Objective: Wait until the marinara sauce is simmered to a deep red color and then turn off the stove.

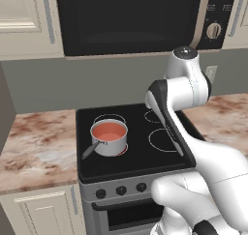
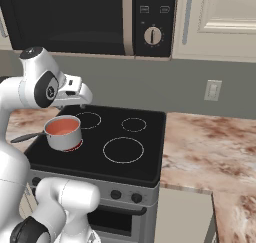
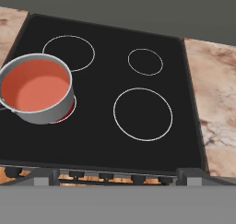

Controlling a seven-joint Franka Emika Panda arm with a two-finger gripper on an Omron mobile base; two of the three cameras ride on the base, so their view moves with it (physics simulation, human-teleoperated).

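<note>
On the glossy black stove [image 3: 106, 126], smooth orange-pink marinara sauce [image 3: 36, 85].

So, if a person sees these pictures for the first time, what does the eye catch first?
Probably the steel saucepan on the front left burner of the black stove, full of pale orange-pink sauce, with a red glow under it. Next the white arm raised above the cooktop, and the big black microwave above the stove.
</note>
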